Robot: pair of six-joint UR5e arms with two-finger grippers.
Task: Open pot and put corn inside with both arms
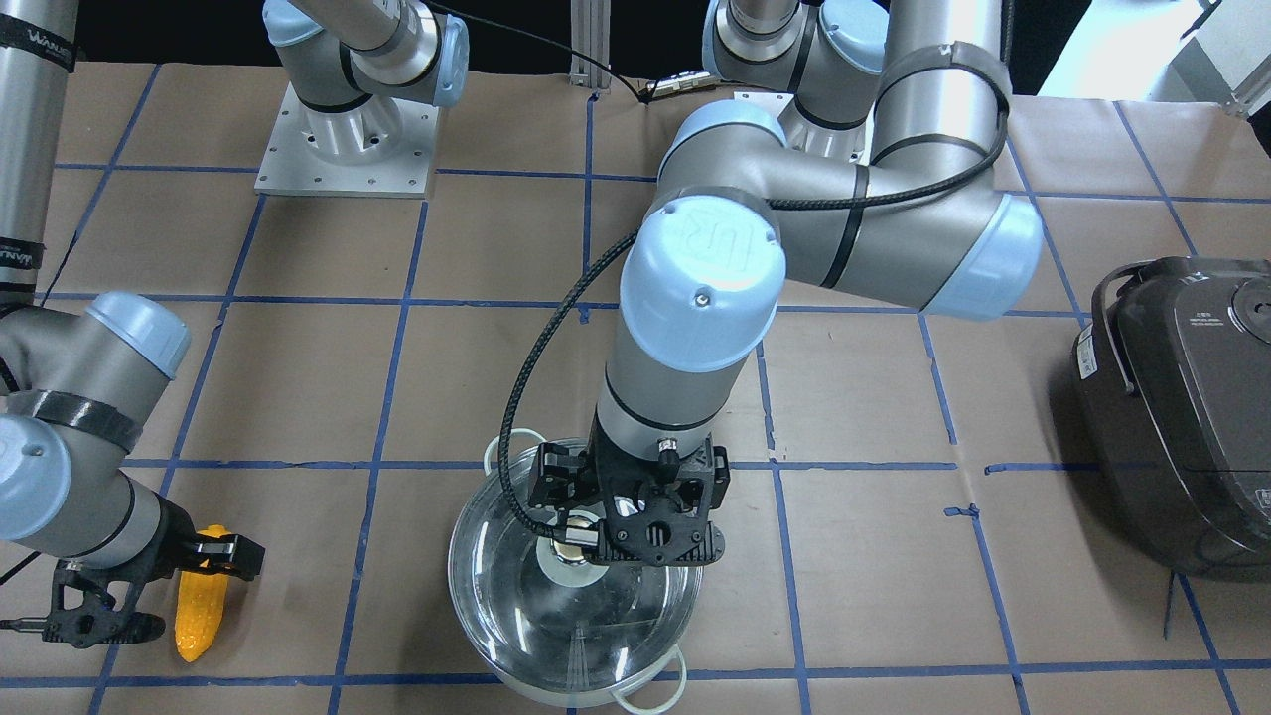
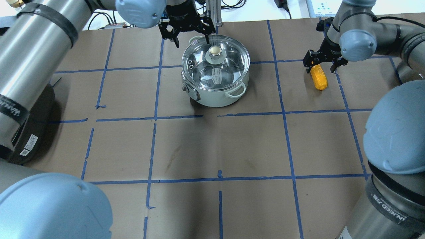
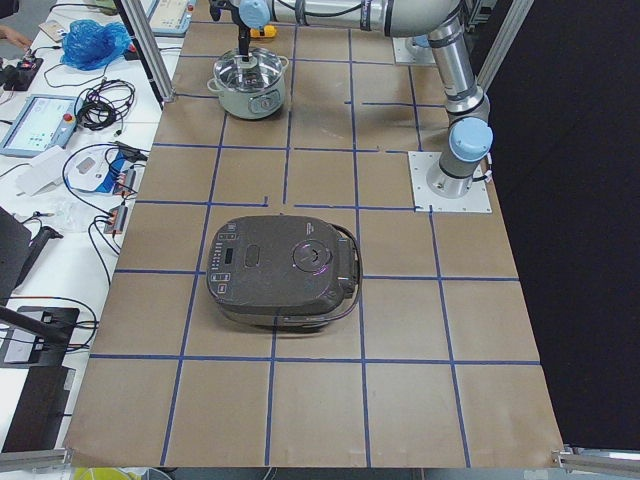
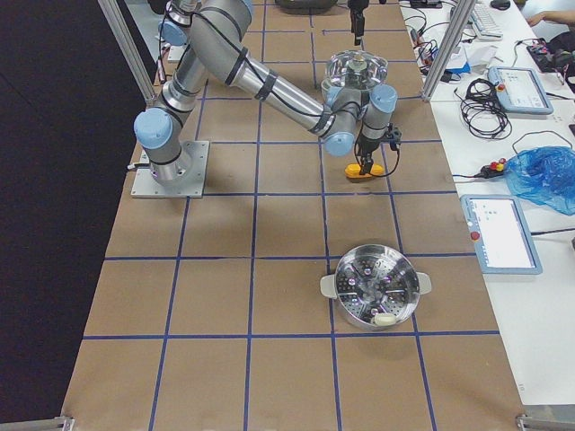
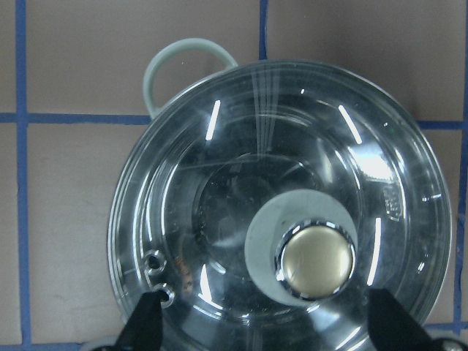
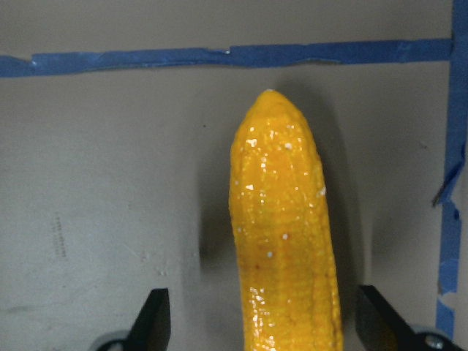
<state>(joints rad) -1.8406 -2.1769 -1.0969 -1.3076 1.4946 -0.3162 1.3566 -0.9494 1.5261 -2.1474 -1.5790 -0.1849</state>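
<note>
Brown paper taped into a blue grid covers the table [image 2: 199, 149]. Seen from overhead, the pot [image 2: 212, 96] stands toward twelve o'clock, and the corn [image 2: 319, 78] lies flat at its three o'clock, well apart. My left claw [image 5: 269, 325] hangs spread above the glass lid [image 5: 219, 183], close to the metal knob [image 5: 316, 261] and touching neither. The lid looks slick and breakable, so I judge the knob the only sound hold. My right claw [image 6: 267, 318] straddles the corn, spread and clear of it. The cob seems light, stiff and bumpy, best pinched mid-cob.
</note>
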